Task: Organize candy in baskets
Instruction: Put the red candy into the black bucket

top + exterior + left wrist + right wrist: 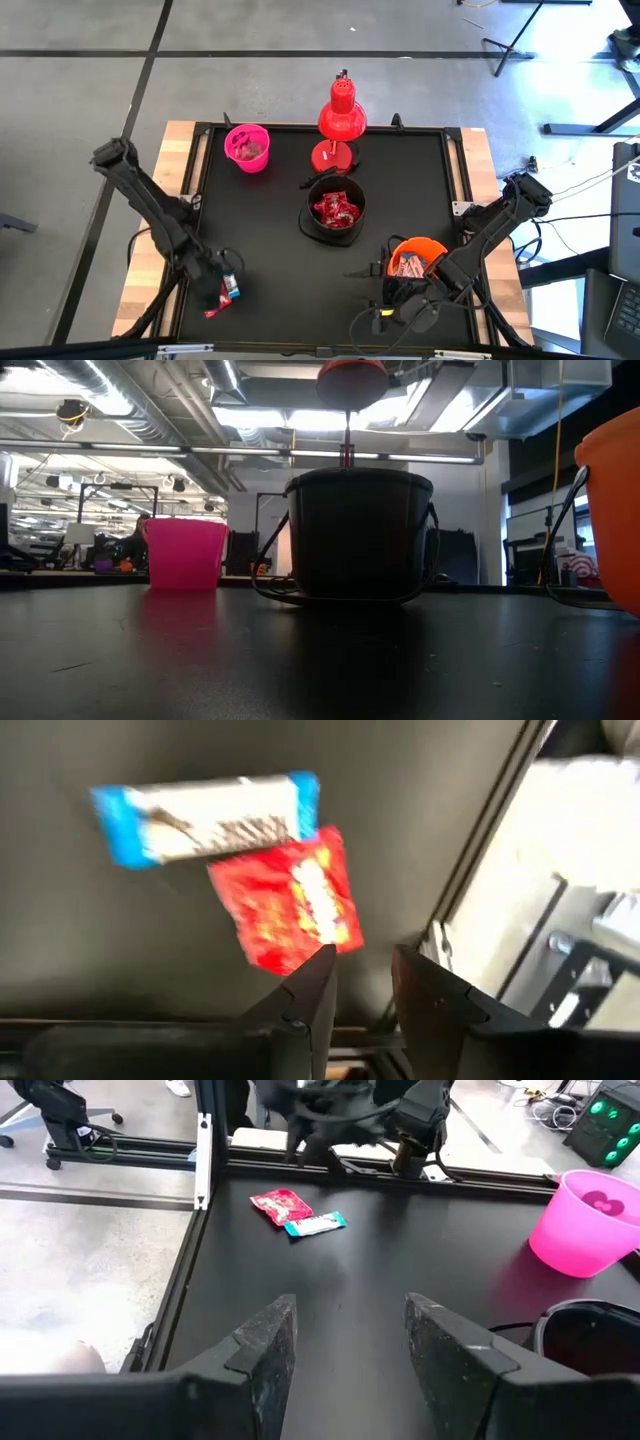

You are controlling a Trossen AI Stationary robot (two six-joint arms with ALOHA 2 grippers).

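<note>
1. Candy: two pcs loose on the black table (pixel 270 280), lower left of the high view – a red-wrapped sweet (pixel 214 311) and a white-and-blue sweet (pixel 232 290), just beside each other.
2. Left wrist view: same pair, white-and-blue above, red below, edges touching or overlapping; can't tell which.
3. Left gripper (pixel 222 286) down over that pair. Fingers (pixel 305 1005) narrowed, small gap, nothing between them; red sweet's corner just at the fingertip.
4. Right gripper (pixel 385 292) lower right, beside the orange basket (pixel 420 245). Jaws spread, empty; right wrist view shows bare table between the fingers (pixel 265 1345).
5. Orange basket holds several pale pink-and-white wrapped pcs, w/ some red showing.
6. Black basket (pixel 334 212) centre of table, holds a heap of red pcs.
7. Pink basket (pixel 247 146) upper left of table; something dull inside, too small to tell.
8. Red desk lamp (pixel 340 115) at the table's top edge, just above the black basket; round base beside it.
9. Low view: pink basket left, black basket centre, orange basket at right edge; no gripper seen.
</note>
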